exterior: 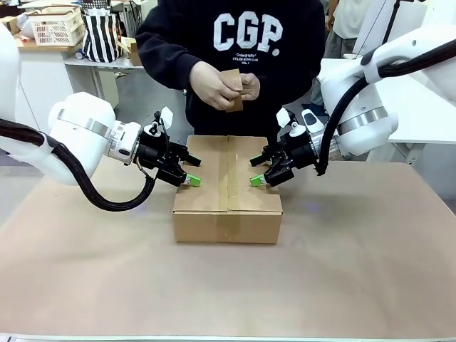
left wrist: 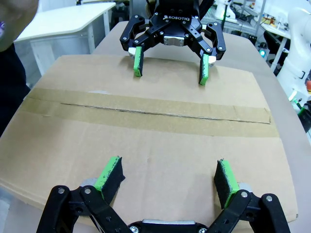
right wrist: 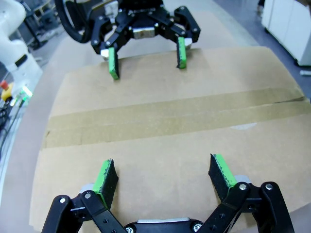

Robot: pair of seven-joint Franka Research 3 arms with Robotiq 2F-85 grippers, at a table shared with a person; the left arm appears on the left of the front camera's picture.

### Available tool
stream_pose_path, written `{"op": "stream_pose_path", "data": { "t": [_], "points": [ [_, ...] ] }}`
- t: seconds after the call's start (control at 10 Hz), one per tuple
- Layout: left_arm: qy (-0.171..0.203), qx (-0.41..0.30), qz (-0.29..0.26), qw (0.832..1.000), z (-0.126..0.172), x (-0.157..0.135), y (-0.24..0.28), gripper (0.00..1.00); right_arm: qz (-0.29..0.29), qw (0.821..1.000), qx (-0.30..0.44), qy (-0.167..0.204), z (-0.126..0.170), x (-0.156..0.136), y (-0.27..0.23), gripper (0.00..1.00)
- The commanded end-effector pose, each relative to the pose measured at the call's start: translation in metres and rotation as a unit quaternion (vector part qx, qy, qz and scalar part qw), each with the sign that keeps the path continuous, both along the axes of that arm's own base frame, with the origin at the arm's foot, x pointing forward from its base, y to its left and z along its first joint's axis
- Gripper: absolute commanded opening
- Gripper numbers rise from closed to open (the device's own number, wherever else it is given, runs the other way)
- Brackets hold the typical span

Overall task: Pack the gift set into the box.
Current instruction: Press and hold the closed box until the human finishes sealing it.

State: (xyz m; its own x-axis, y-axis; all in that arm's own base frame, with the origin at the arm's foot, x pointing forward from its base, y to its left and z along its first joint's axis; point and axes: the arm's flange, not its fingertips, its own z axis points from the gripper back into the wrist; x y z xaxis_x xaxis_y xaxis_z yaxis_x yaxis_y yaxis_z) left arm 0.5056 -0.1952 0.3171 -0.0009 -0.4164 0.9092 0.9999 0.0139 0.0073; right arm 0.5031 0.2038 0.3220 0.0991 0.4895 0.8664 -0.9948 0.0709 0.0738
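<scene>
Holding the box (exterior: 227, 187) flaps shut, we keep left gripper (exterior: 191, 177) and right gripper (exterior: 258, 178) spread (both empty). Press evenly beside the tape seam (left wrist: 146, 114)

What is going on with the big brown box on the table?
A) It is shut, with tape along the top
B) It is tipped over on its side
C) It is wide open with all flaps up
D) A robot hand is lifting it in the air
A. The box sits flat on the table, its flaps closed with tape along the seam, and both robot hands are open.
</scene>
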Motion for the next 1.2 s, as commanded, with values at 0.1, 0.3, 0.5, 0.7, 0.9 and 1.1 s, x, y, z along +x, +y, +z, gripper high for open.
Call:
{"op": "stream_pose_path", "data": {
  "t": [0.1,0.3,0.5,0.7,0.9,1.1],
  "points": [
    [-0.003,0.002,-0.002,1.000,-0.0045,-0.0014,0.0018,1.00,-0.006,1.000,0.000,-0.002,-0.0054,-0.0033,-0.0011,1.00],
    [-0.003,0.002,-0.002,1.000,-0.0045,-0.0014,0.0018,1.00,-0.006,1.000,0.000,-0.002,-0.0054,-0.0033,-0.0011,1.00],
    [-0.003,0.002,-0.002,1.000,-0.0045,-0.0014,0.0018,1.00,-0.006,1.000,0.000,-0.002,-0.0054,-0.0033,-0.0011,1.00],
    [-0.003,0.002,-0.002,1.000,-0.0045,-0.0014,0.0018,1.00,-0.006,1.000,0.000,-0.002,-0.0054,-0.0033,-0.0011,1.00],
    [-0.003,0.002,-0.002,1.000,-0.0045,-0.0014,0.0018,1.00,-0.006,1.000,0.000,-0.002,-0.0054,-0.0033,-0.0011,1.00],
    [-0.003,0.002,-0.002,1.000,-0.0045,-0.0014,0.0018,1.00,-0.006,1.000,0.000,-0.002,-0.0054,-0.0033,-0.0011,1.00]
  ]
}}
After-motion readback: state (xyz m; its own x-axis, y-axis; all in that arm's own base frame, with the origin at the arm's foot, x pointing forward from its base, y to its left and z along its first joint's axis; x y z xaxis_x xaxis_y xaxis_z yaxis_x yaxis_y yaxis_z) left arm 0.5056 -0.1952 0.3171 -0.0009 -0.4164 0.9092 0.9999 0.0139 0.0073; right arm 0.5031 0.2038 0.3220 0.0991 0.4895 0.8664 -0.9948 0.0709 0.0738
